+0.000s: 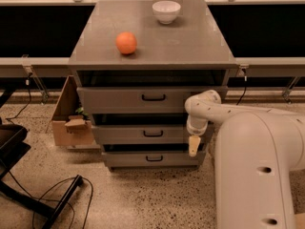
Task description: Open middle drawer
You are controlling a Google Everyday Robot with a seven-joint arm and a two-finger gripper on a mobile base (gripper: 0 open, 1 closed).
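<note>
The middle drawer (133,134) is a shallow grey front with a small black bar handle (153,133), between a taller top drawer (128,100) and the lowest drawer (138,159) of the grey cabinet. All three fronts stand out a little from the frame. My gripper (193,146) hangs from the white arm (224,113) at the right end of the middle drawer's front, pointing down, well right of the handle. It holds nothing that I can see.
An orange (126,43) and a white bowl (166,11) sit on the cabinet top (190,42). An open cardboard box (71,123) stands left of the cabinet. Black cables and a chair base (28,194) lie on the floor at left. My white body (257,175) fills the right foreground.
</note>
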